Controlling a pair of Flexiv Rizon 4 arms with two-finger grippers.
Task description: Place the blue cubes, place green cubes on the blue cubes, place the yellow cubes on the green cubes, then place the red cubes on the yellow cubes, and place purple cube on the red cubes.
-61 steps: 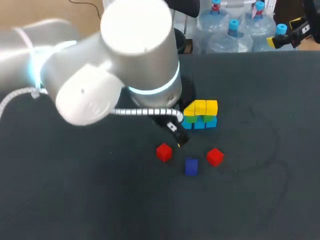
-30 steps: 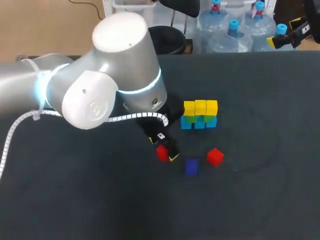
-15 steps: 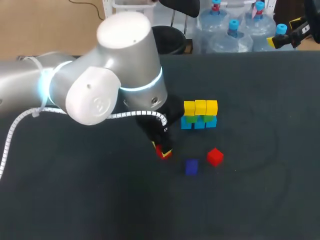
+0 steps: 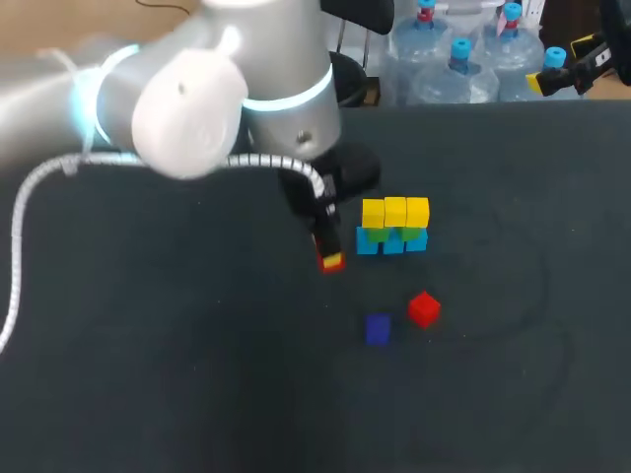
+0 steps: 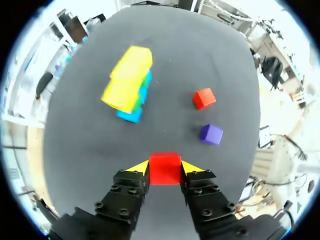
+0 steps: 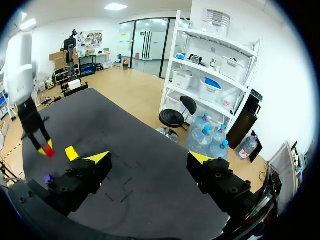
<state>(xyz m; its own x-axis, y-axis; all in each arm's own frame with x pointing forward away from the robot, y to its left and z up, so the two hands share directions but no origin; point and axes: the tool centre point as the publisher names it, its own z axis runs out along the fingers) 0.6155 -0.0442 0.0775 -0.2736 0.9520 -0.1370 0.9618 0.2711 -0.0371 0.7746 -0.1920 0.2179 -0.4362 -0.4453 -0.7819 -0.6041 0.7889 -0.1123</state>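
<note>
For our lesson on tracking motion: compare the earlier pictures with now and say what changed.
The left gripper dropped onto a red cube, shut on it and lifted it toward the stack. The other red cube, the purple cube and the stack stayed put.

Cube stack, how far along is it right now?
Done: the blue cubes sit in a row with green cubes on them and yellow cubes on top. In hand: the left gripper is shut on a red cube, near the stack. Left: that cube and the second red cube must go on the yellow layer, then the purple cube, which lies on the table.
</note>
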